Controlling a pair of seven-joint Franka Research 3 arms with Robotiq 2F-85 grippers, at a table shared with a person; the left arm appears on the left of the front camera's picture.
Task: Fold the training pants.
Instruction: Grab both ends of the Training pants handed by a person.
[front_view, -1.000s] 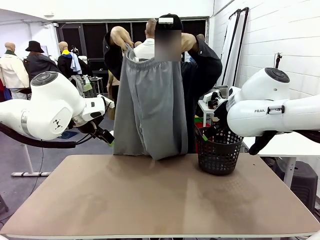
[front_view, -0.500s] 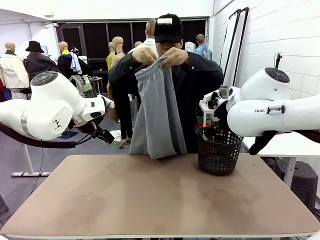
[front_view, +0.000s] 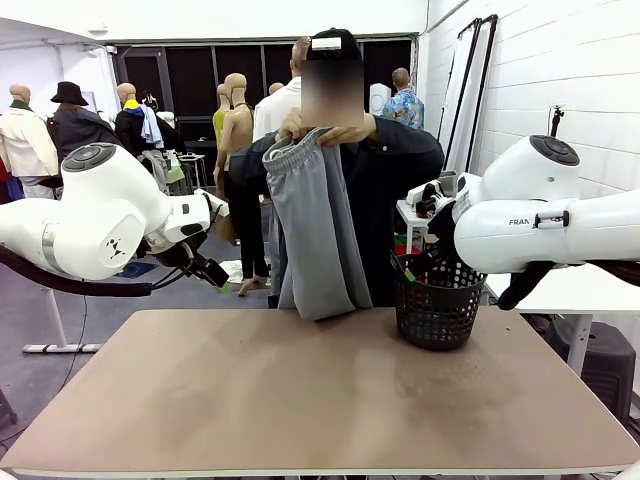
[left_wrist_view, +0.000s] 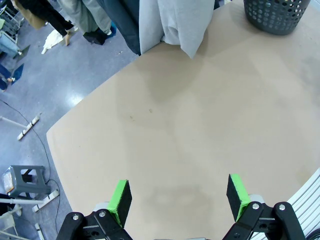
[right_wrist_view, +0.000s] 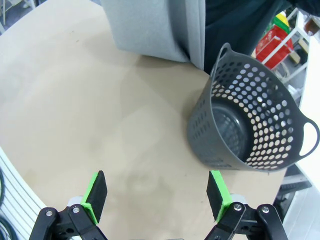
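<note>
- Training pants (front_view: 315, 235), halved lengthwise, hang from the person's hands (front_view: 343, 131) at the bench (front_view: 300, 400) far edge
- Left pincer (left_wrist_view: 178, 182), right pincer (right_wrist_view: 156, 176): both released, empty
- Advised: lay flat, align hems before folding

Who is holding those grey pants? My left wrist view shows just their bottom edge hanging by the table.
Observer: A person across the table holds the training pants up by the waistband with both hands.
Operator: Is anything inside the basket?
Observer: No. The right wrist view looks into the basket, and its bottom is bare.
Operator: Is the other gripper open?
Observer: Yes, the right gripper is open, above the table beside the basket.
</note>
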